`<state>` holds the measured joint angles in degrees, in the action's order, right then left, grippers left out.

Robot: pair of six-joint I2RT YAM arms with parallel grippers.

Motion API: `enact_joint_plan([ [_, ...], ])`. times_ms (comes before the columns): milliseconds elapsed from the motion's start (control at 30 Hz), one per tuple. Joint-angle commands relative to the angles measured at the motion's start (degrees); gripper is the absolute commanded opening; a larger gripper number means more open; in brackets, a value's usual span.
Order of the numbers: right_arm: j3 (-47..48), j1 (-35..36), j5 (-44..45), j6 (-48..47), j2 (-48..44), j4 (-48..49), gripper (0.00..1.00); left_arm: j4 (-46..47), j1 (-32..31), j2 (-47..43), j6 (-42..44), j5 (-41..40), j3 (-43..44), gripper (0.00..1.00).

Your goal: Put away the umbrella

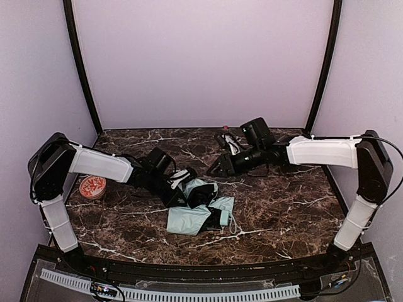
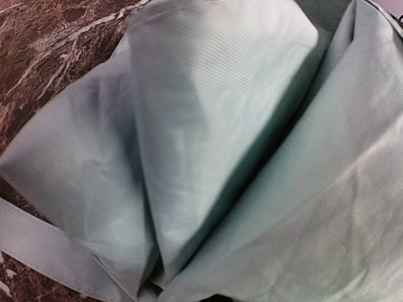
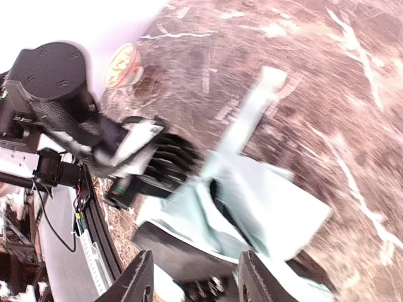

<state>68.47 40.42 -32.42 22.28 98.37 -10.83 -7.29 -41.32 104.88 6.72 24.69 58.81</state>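
Here, left claw [image 1: 182,189] closed on umbrella [image 1: 189,219] fabric, tips hidden; right claw [image 3: 196,261] parted, empty.

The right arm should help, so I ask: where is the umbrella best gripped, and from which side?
Probably grip the umbrella by its bunched fabric near the middle, from above: it lies low and crumpled, and the left gripper sits against its left side.
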Motion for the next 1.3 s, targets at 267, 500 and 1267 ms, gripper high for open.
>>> enact_joint_plan([
  [267, 2.9, 8.3, 6.2, 3.2, 9.8, 4.2, 0.45, -5.0, -0.5, 1.4, 1.1, -0.9, -0.4, 0.0],
  [500, -0.9, 3.5, 3.6, 5.4, 14.9, 7.3, 0.03, -3.1, -0.5, -1.7, 0.6, -0.5, -0.2, 0.05],
  [1267, 3.6, -1.4, -4.7, -1.5, 29.1, 2.9, 0.01, 0.4, -2.1, -25.9, 21.9, 1.9, -1.3, 0.77],
])
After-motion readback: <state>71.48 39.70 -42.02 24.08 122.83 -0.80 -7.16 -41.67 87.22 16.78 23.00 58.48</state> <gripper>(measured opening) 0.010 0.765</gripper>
